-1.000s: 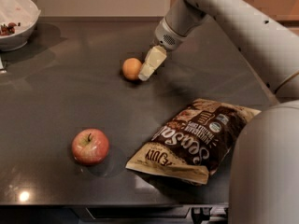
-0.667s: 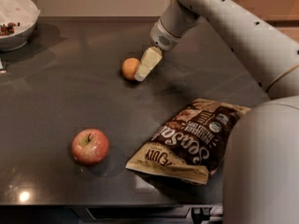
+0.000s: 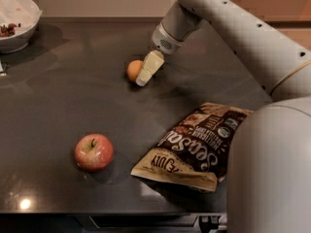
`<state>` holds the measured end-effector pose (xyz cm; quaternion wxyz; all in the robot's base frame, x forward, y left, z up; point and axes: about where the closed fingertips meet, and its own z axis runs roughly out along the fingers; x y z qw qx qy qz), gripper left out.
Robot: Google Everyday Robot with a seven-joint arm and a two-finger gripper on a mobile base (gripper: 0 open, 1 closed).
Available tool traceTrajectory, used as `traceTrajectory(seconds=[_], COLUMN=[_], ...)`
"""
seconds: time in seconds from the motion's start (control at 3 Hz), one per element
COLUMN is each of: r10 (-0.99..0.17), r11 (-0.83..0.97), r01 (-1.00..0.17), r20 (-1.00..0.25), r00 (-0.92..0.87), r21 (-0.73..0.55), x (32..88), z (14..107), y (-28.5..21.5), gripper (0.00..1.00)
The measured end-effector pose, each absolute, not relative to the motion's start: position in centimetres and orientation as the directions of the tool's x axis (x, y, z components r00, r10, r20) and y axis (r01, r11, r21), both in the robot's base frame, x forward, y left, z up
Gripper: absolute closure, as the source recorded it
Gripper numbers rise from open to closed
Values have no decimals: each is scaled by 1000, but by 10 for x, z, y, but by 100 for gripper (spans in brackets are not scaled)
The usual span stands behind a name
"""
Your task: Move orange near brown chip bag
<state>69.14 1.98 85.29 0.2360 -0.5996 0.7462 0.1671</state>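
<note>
The orange (image 3: 132,70) lies on the dark table (image 3: 73,101) in the middle, towards the back. My gripper (image 3: 145,72) hangs from the white arm (image 3: 228,18) and is down at table level, right against the orange's right side. The brown chip bag (image 3: 197,144) lies flat at the front right, well apart from the orange, partly behind my own white body (image 3: 272,178).
A red-yellow apple (image 3: 94,152) sits at the front left. A white bowl (image 3: 14,23) with some food in it stands at the back left corner. The table's front edge runs along the bottom of the view.
My gripper has moved a little to the left and down, closing in on the orange's right side. The orange, apple and bag have stayed in place.
</note>
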Motion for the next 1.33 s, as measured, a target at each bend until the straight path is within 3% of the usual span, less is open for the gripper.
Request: traceTrajectory(seconds=[0.33, 1.33], r10=[-819, -820], r11=[216, 176], r01=[-976, -984], r20=[-550, -555], r00=[-166, -139], r21=[-27, -15], x=[690, 683], z=[849, 850], y=[25, 41], gripper=[0, 65])
